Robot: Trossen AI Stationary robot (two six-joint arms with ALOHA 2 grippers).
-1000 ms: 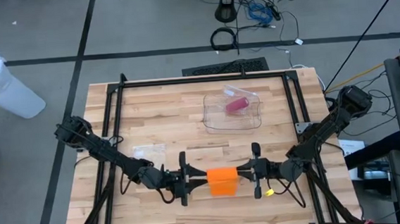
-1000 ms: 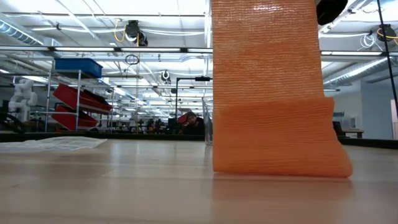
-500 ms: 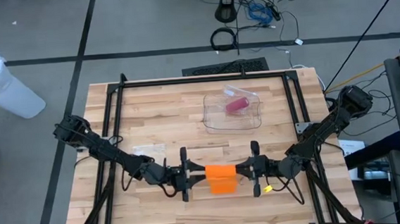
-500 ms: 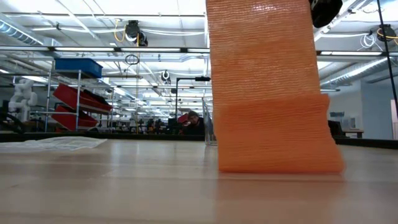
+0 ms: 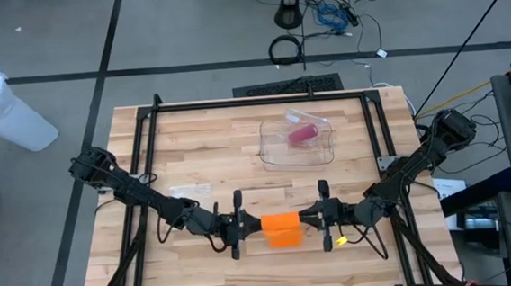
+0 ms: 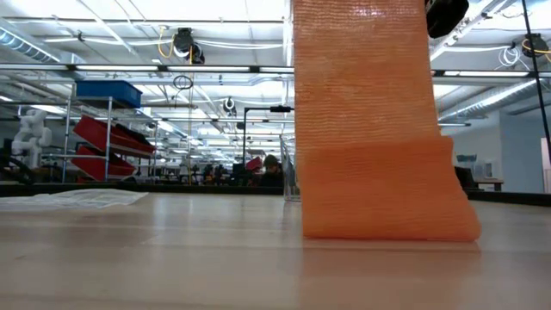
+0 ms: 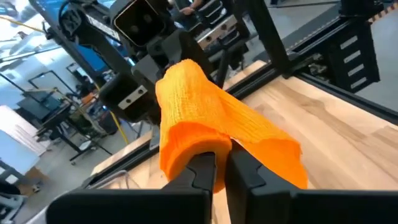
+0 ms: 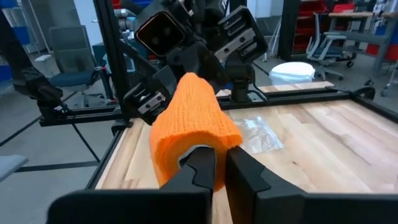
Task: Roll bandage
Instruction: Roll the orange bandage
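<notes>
Where hands pinch, orange ribbed-knit bandage point(image 5: 282, 229)

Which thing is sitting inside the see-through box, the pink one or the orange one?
The pink roll. It lies in the clear box farther back, while the orange bandage hangs between both grippers.

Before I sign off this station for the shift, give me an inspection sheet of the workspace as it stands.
Surface: wooden table inside a black frame, bare over most of it.
Job's things: orange bandage near the front edge, partly rolled, its tail hanging to the tabletop.
Clutter: clear plastic tray holding a pink item; clear wrapper.
Grippers: left gripper and right gripper each shut on the bandage's ends.
Cables: loose cables on the floor behind the table.
Surroundings: white bin; shelving and a person in the low view.
</notes>
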